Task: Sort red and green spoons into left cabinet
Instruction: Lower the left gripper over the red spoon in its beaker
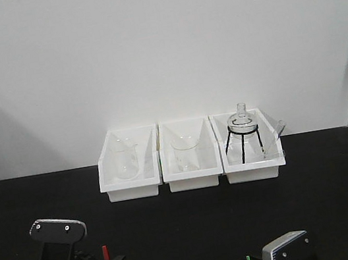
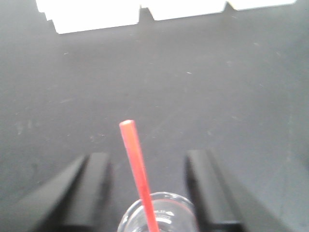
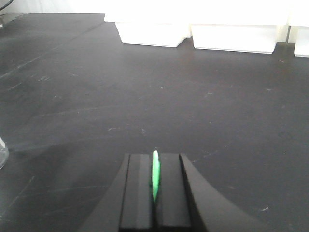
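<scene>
Two spoons, two grippers, three bins on one black table

One black table (image 1: 186,201) fills the lower half of the front view, scuffed and bare across its middle. Three white bins (image 1: 188,155) stand side by side at its far edge against a white wall, their sides touching or nearly so. Counting the glassware in them: one clear beaker (image 1: 124,161) in the left bin, one more in the middle bin, and in the right bin one flask (image 1: 242,120) sitting upright on one black tripod stand (image 1: 243,145), plus one clear glass tube leaning at the bin's right side.

Two arms show at the near edge, well apart from the bins. The left gripper (image 2: 148,155) has its two fingers (image 2: 94,186) spread wide, neither touching anything. Between them one red spoon (image 2: 136,164) rises handle-up out of one clear glass vessel (image 2: 166,215) at the bottom of the left wrist view; its bowl is hidden. The right gripper (image 3: 154,157) is closed tight, its two pads pinching one green spoon (image 3: 155,176) edge-on, with only a thin strip of it showing above the table
</scene>
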Tool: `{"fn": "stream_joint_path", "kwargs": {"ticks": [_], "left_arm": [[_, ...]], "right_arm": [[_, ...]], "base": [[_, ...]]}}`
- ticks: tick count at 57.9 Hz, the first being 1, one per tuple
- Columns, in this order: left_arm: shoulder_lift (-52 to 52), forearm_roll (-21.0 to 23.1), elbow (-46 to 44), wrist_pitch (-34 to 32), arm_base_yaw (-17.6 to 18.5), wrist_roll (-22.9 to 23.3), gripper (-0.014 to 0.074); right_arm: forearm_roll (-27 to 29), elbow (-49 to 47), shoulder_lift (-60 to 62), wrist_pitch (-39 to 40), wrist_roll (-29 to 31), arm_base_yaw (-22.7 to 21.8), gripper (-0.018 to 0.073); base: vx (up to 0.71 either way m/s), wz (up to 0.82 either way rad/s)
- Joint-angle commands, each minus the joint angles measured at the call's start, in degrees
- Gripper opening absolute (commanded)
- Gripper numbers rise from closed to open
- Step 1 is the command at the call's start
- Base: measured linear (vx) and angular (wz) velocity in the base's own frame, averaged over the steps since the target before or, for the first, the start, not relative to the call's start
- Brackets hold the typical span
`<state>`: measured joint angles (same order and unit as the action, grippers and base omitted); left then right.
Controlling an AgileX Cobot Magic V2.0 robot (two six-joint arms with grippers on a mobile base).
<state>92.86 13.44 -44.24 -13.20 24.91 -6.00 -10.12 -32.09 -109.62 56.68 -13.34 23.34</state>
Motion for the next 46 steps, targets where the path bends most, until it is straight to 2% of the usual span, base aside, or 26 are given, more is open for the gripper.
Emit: {"fn": "stream_joint_path", "kwargs": {"ticks": [1, 12, 19, 31, 46], "left_arm": [[-2.0, -0.3, -1.6, -4.3, 0.3, 1.6, 0.057], [-1.9, 0.0, -1.6, -4.3, 0.3, 2.4, 0.058], [-0.8, 2.3, -1.6, -4.4, 0.3, 4.9, 0.058], [2.0, 2.7, -1.6, -5.1, 0.3, 4.9, 0.058], [3.5, 2.7, -1.7, -9.3, 0.3, 4.9, 0.058]], "right_arm": [[-0.1, -1.1, 2.4, 4.3, 0.4, 0.2, -0.0009], [-0.1, -1.1, 2.4, 4.9, 0.4, 0.2, -0.0009], [-0.1, -1.1, 2.4, 6.0, 0.4, 0.2, -0.0009], [-0.1, -1.1, 2.4, 6.6, 0.4, 0.2, -0.0009], [-0.1, -1.1, 2.4, 6.7, 0.4, 0.2, -0.0009]], "base": [[0.0, 0.0], [0.0, 0.0], [0.0, 0.0], [0.0, 0.0], [0.0, 0.0]]}}
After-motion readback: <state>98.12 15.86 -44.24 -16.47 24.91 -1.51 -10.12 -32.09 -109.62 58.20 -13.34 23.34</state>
